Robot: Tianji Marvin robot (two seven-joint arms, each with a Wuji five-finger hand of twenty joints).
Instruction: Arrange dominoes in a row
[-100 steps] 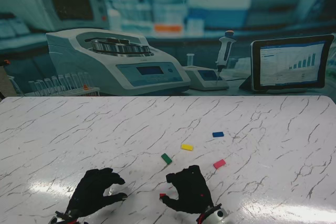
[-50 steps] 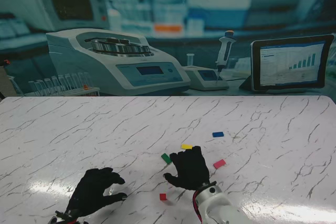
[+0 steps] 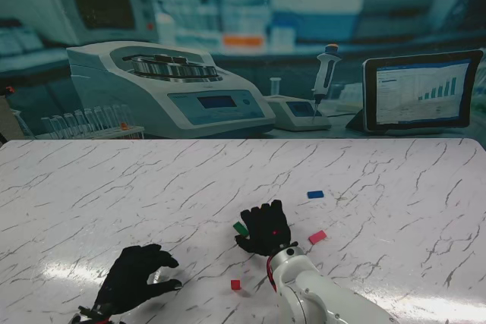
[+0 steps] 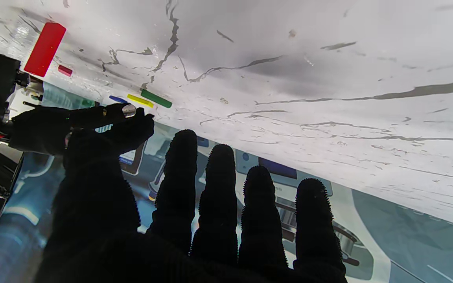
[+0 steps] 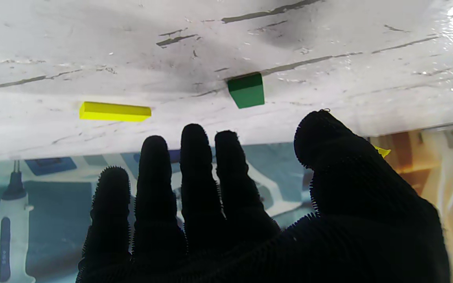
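Note:
Small coloured dominoes lie on the white marble table (image 3: 114, 187). A red domino (image 3: 235, 284) stands near me, left of my right forearm. My right hand (image 3: 264, 229) hovers open over the middle, hiding the yellow domino in the stand view with the green domino (image 3: 240, 228) at its left side. In the right wrist view the yellow domino (image 5: 115, 111) and the green domino (image 5: 246, 90) lie just past the spread fingertips. A pink domino (image 3: 317, 237) lies right of the hand and a blue domino (image 3: 315, 194) farther off. My left hand (image 3: 135, 278) hovers open, fingers curled, near me at the left.
Behind the table's far edge is a lab backdrop with a centrifuge (image 3: 167, 89), a pipette (image 3: 325, 73) and a tablet screen (image 3: 421, 92). The left wrist view shows the red domino (image 4: 45, 49) and my right hand (image 4: 77, 122).
My right hand let go of the red domino near me and moved away from me, over the yellow and green dominoes. The left hand stayed put.

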